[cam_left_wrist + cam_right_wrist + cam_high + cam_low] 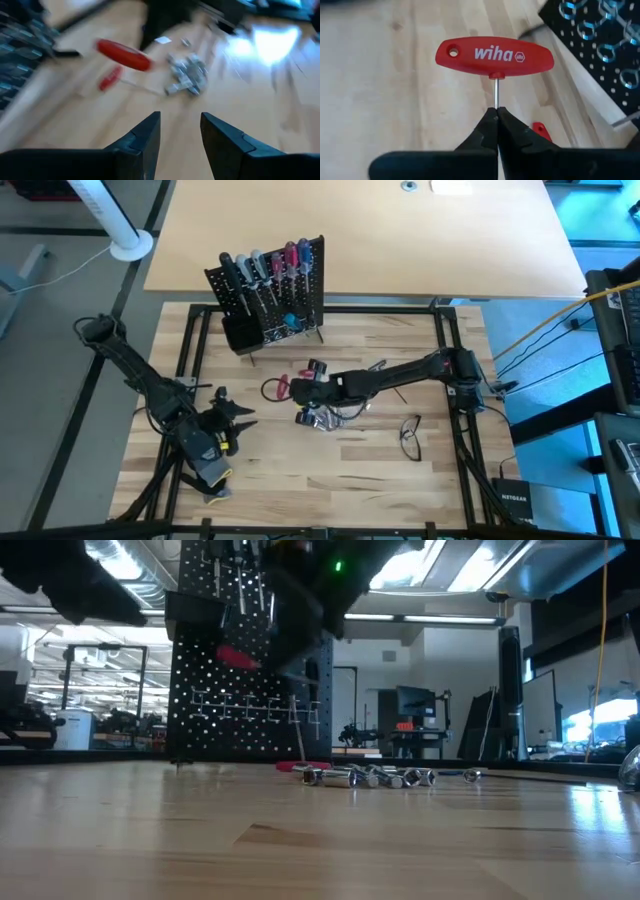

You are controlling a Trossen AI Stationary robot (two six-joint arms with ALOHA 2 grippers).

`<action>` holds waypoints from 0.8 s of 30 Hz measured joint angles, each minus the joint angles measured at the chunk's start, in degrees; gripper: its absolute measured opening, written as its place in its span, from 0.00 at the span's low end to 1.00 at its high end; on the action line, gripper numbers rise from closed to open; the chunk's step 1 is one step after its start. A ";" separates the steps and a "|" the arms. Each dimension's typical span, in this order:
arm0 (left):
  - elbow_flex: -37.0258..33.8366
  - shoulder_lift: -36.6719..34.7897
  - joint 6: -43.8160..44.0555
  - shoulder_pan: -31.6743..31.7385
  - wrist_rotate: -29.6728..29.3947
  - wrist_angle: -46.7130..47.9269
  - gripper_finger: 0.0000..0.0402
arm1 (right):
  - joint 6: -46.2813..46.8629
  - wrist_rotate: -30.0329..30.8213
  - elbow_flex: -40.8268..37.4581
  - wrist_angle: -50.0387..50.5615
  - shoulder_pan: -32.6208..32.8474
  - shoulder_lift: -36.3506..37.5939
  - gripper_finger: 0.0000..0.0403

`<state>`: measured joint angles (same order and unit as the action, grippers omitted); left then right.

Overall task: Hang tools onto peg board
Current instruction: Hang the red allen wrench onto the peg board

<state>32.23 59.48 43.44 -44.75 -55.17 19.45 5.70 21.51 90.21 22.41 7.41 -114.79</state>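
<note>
My right gripper (496,111) is shut on a T-handle tool with a red "wiha" grip (494,55), above the table's middle (300,388); the low view shows the grip (237,658) in the air. The black peg board (272,285) stands at the far edge with several screwdrivers hanging on it and a black bin (238,335) at its lower corner. A second red-handled tool (110,78) and silver bits (320,418) lie on the wood. My left gripper (181,125) is open and empty at the near left (243,416). My right gripper pinches the tool's thin metal shaft (496,99) between its two fingertips, just behind the red grip. The fingers come slanting down from the table's right and lie along the shaft. The grip sits crosswise beyond the fingertips, lifted clear of the table.
A pair of glasses (410,436) lies on the wood at the near right. A black frame (445,350) borders the work surface. A pale tabletop (400,240) lies behind the peg board.
</note>
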 joint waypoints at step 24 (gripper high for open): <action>-6.78 3.57 -19.11 -1.36 -5.98 -36.53 0.32 | -4.61 -13.60 -18.13 -44.22 3.70 7.35 0.00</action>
<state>25.45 63.04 24.33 -46.11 -61.15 -17.08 1.09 7.91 72.09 -21.81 11.11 -107.44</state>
